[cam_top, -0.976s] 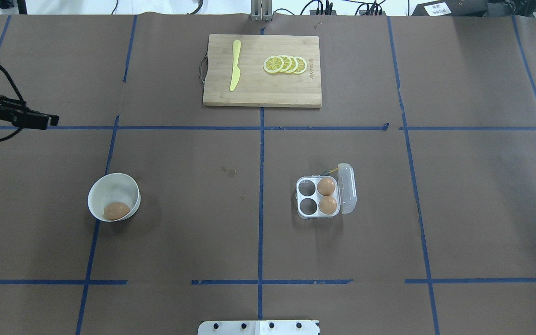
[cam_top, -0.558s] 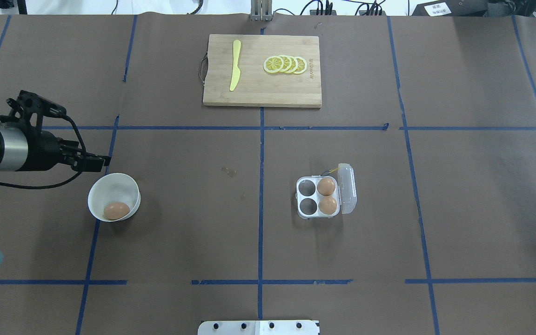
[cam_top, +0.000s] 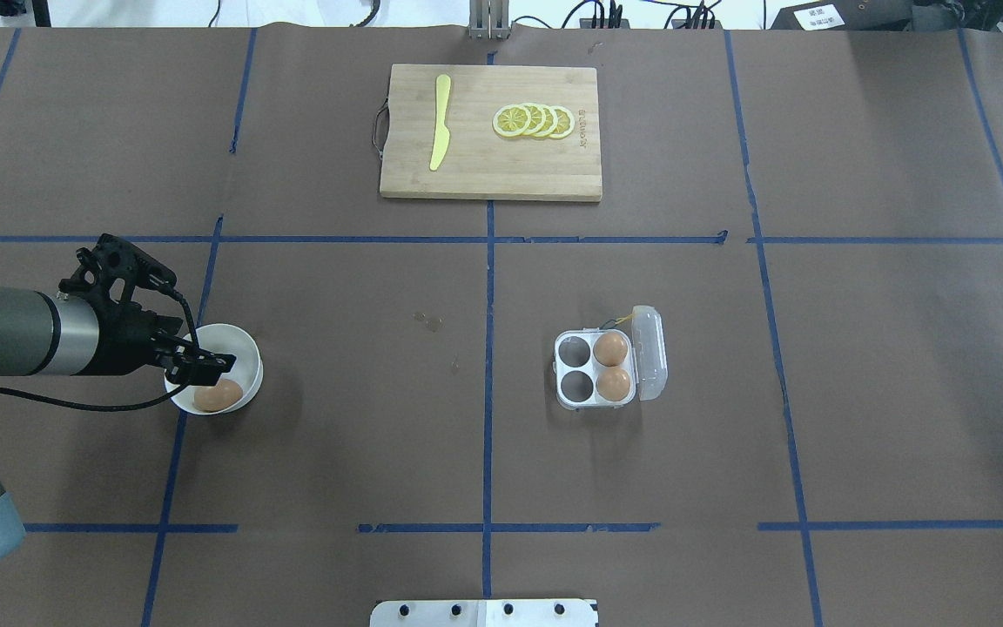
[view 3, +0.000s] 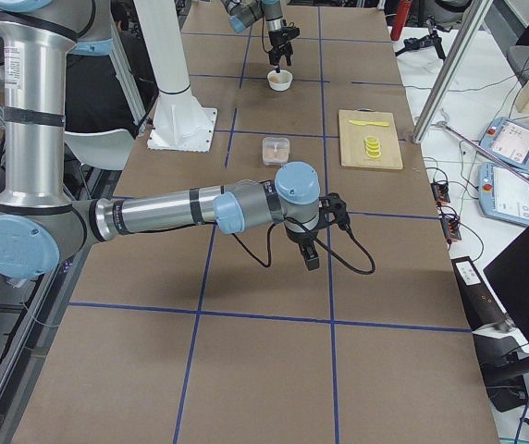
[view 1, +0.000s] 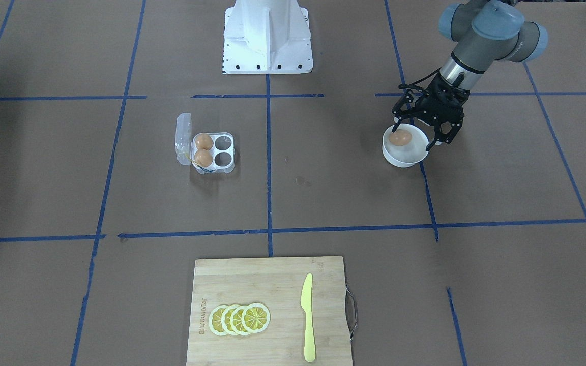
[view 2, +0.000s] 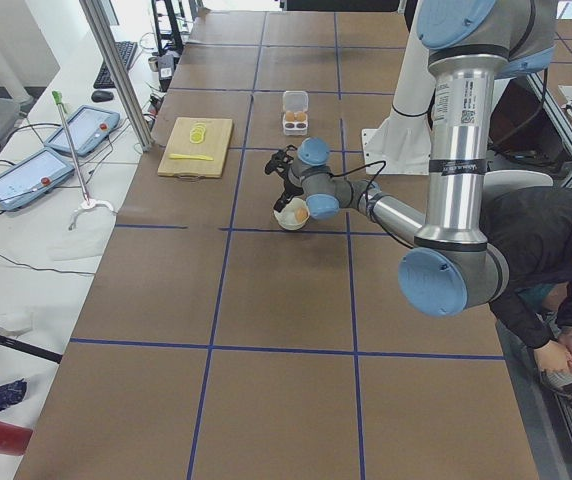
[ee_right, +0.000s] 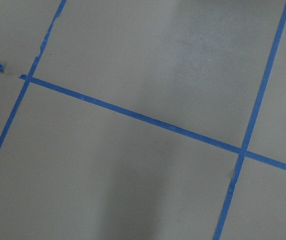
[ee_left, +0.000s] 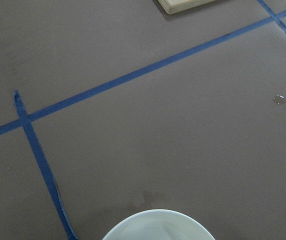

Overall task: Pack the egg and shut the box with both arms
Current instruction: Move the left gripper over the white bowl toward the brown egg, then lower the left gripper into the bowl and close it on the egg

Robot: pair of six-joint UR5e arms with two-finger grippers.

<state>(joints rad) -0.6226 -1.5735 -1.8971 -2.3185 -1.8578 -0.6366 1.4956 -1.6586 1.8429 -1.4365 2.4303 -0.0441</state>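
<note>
Orange-brown egg (view 1: 400,137), loose, lying in white bowl (view 1: 404,157). Front view: left gripper (view 1: 416,133) poised over the bowl, fingers spread wide to either side of the egg, holding nothing. In the same view, the box (view 1: 219,158) has its lid (view 1: 183,136) standing open, packed eggs (view 1: 203,158) in the two cells beside the lid and the two cells on the bowl side empty; it sits well apart from the bowl. Overhead view: left arm (cam_top: 23,335) reaches in from the side, with the fingertips over the bowl and the egg just beside them. Left side view: gripper low at the bowl, detail too small to add. Right side view: right gripper (view 3: 309,250) hangs over bare paper (view 3: 264,361), away from the box; whether its fingers are apart or together cannot be told. Left wrist view: only the bowl rim shows, at the bottom edge, and no egg. Right wrist view: paper and blue tape (ee_right: 133,114) only. Step judged: reach for the third egg, grasp not yet made. Next move calls for lowering until the fingers bracket the egg inside the bowl wall, a gentle close, a lift and a carry to an empty cell. Closing the lid with both arms would come after.
</note>
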